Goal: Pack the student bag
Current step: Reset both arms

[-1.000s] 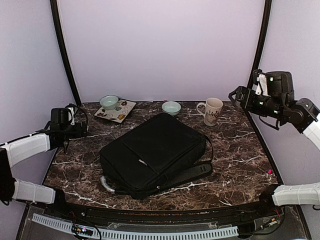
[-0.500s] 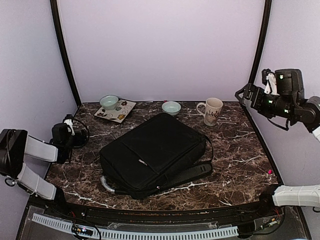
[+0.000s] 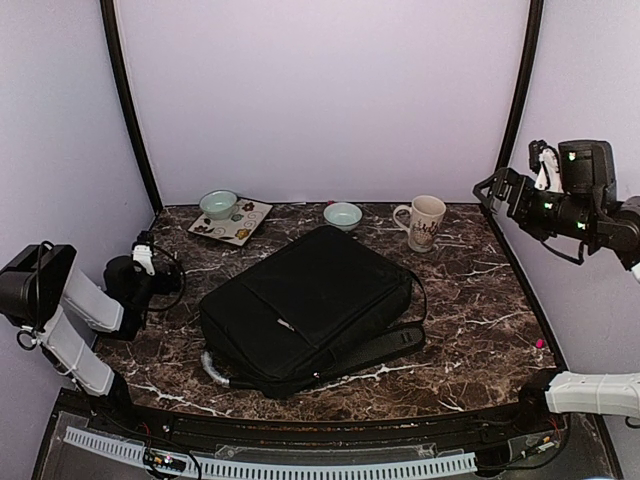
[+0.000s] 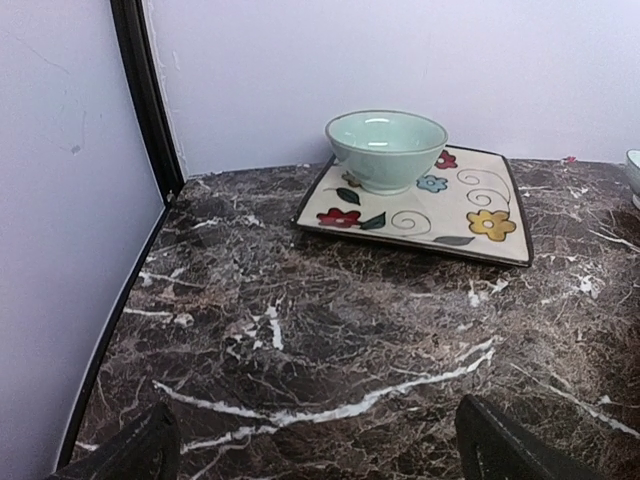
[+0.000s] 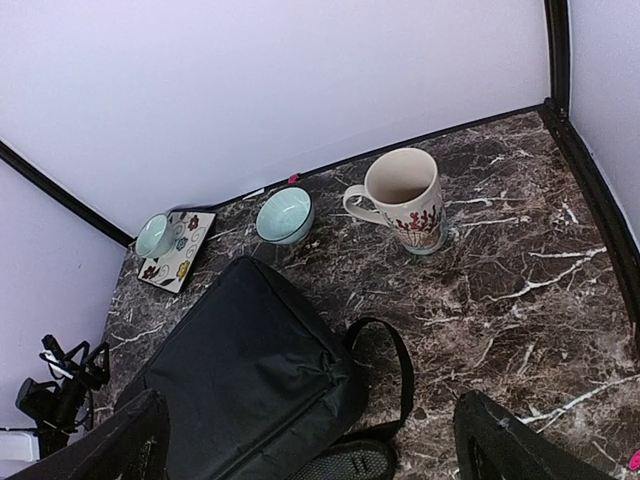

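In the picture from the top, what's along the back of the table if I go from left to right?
flowery plate with a green bowl on it → second green bowl → mug

The student bag [image 3: 305,305] is a large, flat, black fabric backpack lying face-up at the middle of the table [image 3: 480,310]. It sits diagonally, its long axis running from 7 o'clock to 1 o'clock. Its grey-white curved handle [image 3: 213,368] sticks out at the 7 o'clock end. The black straps [image 3: 385,345] spill from under its 4 o'clock edge, one looping out toward 3 o'clock. A small silvery zipper pull [image 3: 285,324] shows on top, and the zippers look closed.
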Robot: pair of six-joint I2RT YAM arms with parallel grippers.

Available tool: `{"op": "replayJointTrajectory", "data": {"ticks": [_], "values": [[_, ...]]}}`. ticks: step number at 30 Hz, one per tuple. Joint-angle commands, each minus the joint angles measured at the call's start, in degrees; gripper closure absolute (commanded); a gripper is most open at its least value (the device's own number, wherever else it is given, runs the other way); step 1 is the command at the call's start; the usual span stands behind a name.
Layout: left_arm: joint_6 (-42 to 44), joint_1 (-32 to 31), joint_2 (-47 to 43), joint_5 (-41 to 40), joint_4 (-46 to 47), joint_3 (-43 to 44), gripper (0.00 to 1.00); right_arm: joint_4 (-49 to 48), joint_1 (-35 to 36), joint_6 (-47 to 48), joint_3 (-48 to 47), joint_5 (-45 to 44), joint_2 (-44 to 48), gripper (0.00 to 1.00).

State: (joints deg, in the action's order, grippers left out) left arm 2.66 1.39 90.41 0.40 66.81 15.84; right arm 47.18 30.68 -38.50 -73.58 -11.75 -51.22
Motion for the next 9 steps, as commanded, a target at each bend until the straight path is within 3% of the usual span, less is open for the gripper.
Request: {"op": "replayJointTrajectory", "data": {"ticks": [1, 9], "values": [[1.6, 0.0, -0.4, 1.5, 5.6, -0.5, 0.01, -2.6, -0.1, -0.6, 1.0, 0.1, 0.4, 0.0], [1.3, 0.0, -0.5, 1.5, 5.3, -0.4, 0.01, -9.3, -0.1, -1.7, 5.6, -2.9, 1.2, 0.0]]}}
